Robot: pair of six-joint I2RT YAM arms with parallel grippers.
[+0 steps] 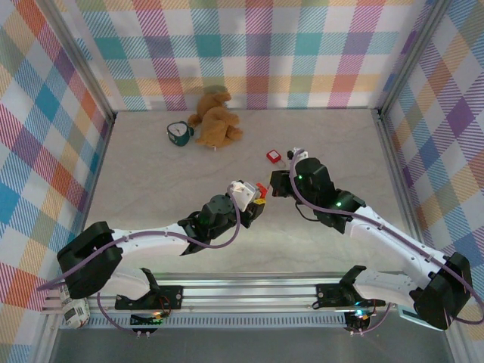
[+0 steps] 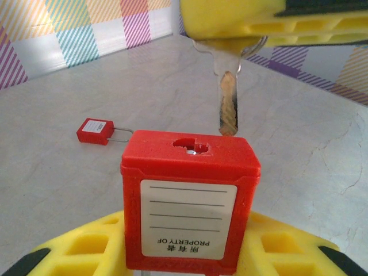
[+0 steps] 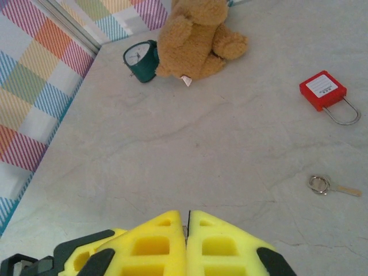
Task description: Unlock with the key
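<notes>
My left gripper (image 2: 190, 256) is shut on a red padlock (image 2: 190, 190). The padlock's white label faces the camera and its keyhole (image 2: 192, 146) faces away from the wrist. The key (image 2: 228, 106), thin pale metal, hangs from the yellow fingers (image 2: 259, 23) of my right gripper. Its tip sits just beside and behind the keyhole, outside it. In the right wrist view the right gripper (image 3: 187, 217) is shut, with a thin metal edge showing between the pads. From above, the two grippers meet mid-table: left (image 1: 253, 198), right (image 1: 277, 185).
A second red padlock (image 3: 323, 90) with a wire shackle lies on the table, with a spare key on a ring (image 3: 330, 187) near it. A teddy bear (image 1: 215, 117) and a green alarm clock (image 1: 179, 134) sit at the back. Plaid walls enclose the table.
</notes>
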